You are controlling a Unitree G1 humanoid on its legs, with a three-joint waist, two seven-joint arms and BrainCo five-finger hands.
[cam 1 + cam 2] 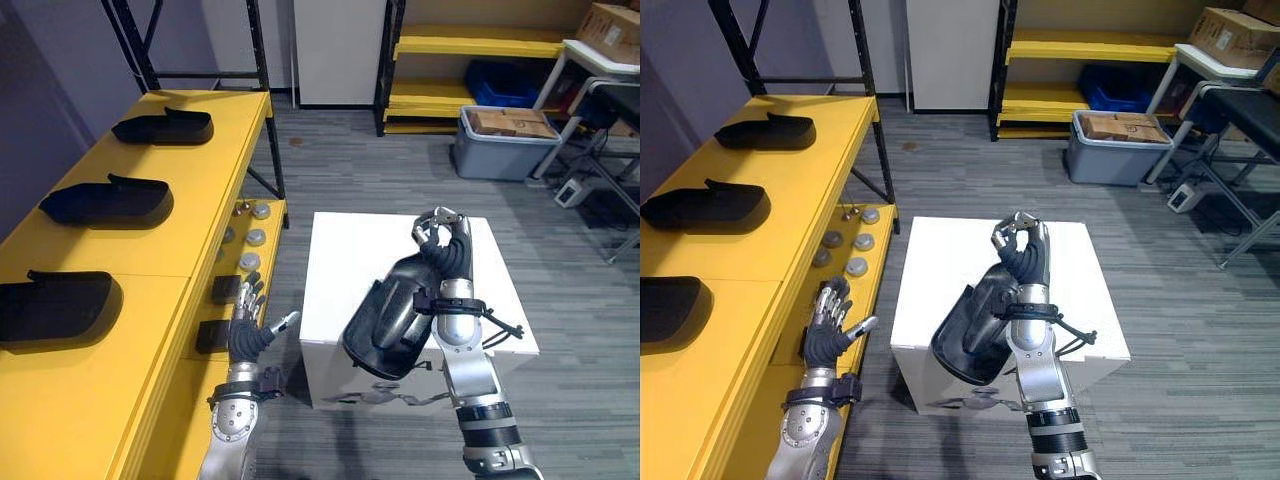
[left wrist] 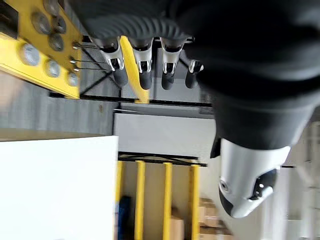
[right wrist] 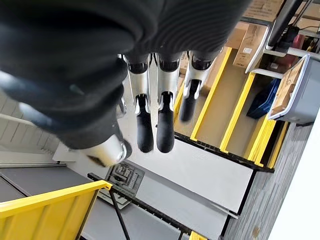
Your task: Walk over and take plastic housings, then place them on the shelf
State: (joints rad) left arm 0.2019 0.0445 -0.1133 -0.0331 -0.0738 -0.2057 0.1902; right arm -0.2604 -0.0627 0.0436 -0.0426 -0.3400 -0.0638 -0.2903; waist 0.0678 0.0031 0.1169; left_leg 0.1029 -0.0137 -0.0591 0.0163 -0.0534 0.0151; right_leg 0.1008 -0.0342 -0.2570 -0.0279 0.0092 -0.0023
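A black plastic housing lies tilted over the front of a white box, with its narrow end by my right hand. That hand's fingers are curled in the air past the narrow end. Three more black housings lie in a row on the top of the yellow shelf to my left. My left hand is raised beside the shelf's lower level, fingers straight and holding nothing.
Round silver parts and dark blocks lie on the shelf's lower level close to my left hand. A grey bin with cardboard boxes stands on the floor far right, before another yellow rack. Grey floor surrounds the white box.
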